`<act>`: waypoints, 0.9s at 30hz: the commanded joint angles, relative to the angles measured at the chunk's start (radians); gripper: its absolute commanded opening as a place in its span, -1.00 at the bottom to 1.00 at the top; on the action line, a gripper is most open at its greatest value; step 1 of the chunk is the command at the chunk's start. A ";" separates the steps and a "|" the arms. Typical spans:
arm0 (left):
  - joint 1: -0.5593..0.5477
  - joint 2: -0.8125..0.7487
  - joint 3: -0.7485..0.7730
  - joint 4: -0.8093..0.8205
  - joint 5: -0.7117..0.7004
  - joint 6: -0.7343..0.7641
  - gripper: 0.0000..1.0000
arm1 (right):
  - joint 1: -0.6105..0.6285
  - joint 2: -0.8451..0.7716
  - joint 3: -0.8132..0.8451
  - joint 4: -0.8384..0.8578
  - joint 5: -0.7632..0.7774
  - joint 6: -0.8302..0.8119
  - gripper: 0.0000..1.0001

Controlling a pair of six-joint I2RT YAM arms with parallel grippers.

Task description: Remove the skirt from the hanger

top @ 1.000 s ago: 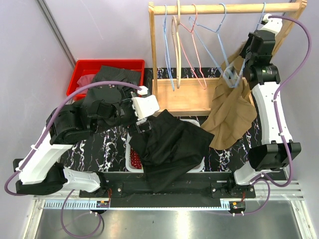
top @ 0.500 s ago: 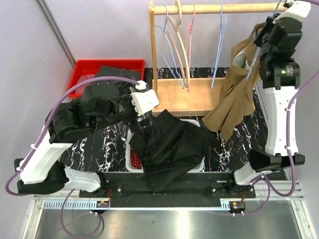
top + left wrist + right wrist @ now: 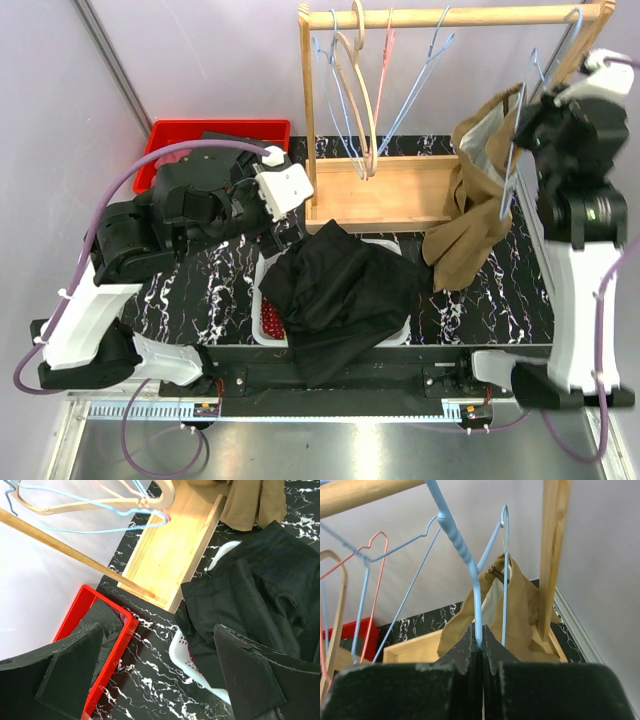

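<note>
Black garment [image 3: 345, 290]: it is spilling over the white basket [image 3: 268, 318] nearest the arm bases, and its loose edge is lying close to the skirt's lower end. A careless reach across could drag both cloths together.
Left gripper [image 3: 157, 635]: it is hovering with its jaws spread fully and nothing between them, above the basket and near the red bin [image 3: 160, 135]. It is well apart from the skirt, so nothing is steadying the cloth.
Skirt [image 3: 480, 200]: the tan cloth is hanging from the blue hanger at the right end of the rack, and its hem is drooping down beside the rack base [image 3: 385, 195]. A pull could snag the hem on that wooden edge, or let it slide to the table.
Right gripper [image 3: 479, 642]: its jaws are pressing together on the thin wire of the blue hanger [image 3: 465, 555], not on the cloth. The wire is likely to swivel or slip in so narrow a pinch.
Post [image 3: 552, 555]: it is standing just beside the held wire. A sideways tug is risking a knock or a jam there.
Rail [image 3: 450, 15]: the hanger's hook is resting near its right end. Pulling down rather than lifting could rock the whole rack.
Empty hangers [image 3: 360, 90]: they are dangling further left and could tangle if the rail shakes.
</note>
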 commanded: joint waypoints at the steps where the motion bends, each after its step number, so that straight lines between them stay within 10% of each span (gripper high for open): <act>1: 0.007 0.043 0.056 0.059 0.031 -0.021 0.98 | 0.003 -0.263 -0.086 0.057 -0.062 0.019 -1.00; 12: 0.007 0.172 0.258 0.080 0.153 -0.061 0.98 | 0.112 -0.571 -0.098 -0.263 -0.563 0.182 -1.00; 22: 0.008 0.186 0.360 0.001 0.359 -0.030 0.98 | 0.171 -0.462 0.083 -0.210 -1.176 0.318 -1.00; 27: 0.030 0.170 0.335 -0.049 0.473 -0.016 0.98 | 0.190 -0.359 0.209 -0.161 -1.197 0.357 -1.00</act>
